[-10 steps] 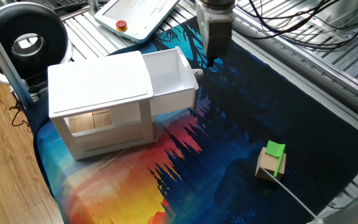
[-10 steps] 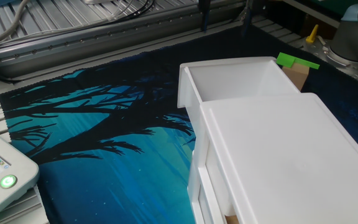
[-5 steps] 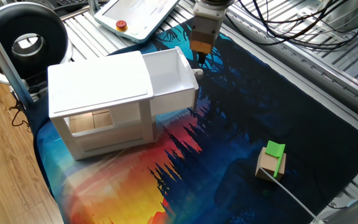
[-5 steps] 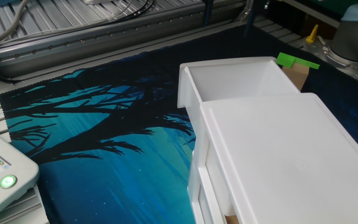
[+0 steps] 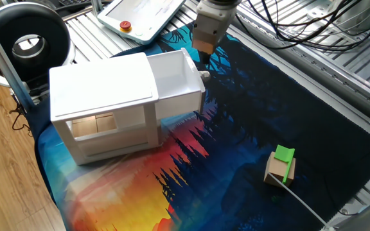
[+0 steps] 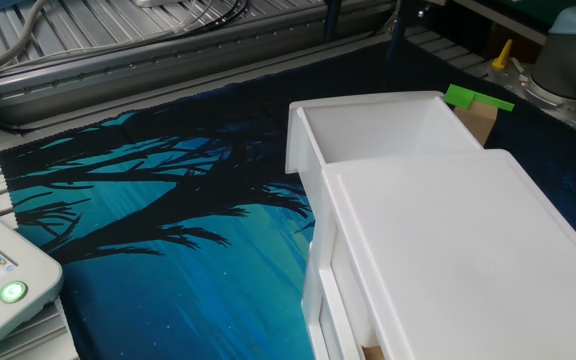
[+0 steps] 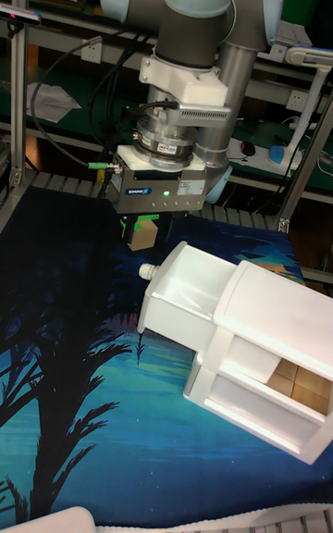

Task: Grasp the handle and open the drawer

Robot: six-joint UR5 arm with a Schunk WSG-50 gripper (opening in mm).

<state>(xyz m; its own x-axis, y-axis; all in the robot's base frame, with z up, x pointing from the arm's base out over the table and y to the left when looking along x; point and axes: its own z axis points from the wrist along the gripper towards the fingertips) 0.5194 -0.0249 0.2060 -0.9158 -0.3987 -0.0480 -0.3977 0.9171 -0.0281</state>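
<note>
The white drawer [image 5: 175, 80] stands pulled well out of the white cabinet [image 5: 101, 90], and its inside looks empty. The handle [image 5: 205, 76], a small silvery knob, sticks out of the drawer front; it also shows in the tall fixed view as the handle [image 7: 145, 269]. My gripper [image 5: 204, 56] hangs above and behind the knob, apart from it, open and holding nothing. In the other fixed view the open drawer [image 6: 378, 125] fills the middle and two dark fingers [image 6: 330, 12] reach in at the top edge, spread wide. From the tall fixed view, the gripper [image 7: 162, 223] hovers beyond the drawer [image 7: 185, 297] front, off to its left.
A wooden block with a green top [image 5: 281, 165] sits on the patterned cloth to the right. The cabinet's lower compartment holds wooden blocks [image 5: 95, 125]. A white pendant with a red button [image 5: 140, 16] and a black ring light [image 5: 27, 35] lie beyond the cloth.
The gripper has lifted up and back from beside the knob, with nothing in it. The drawer stays pulled out and has not moved.
</note>
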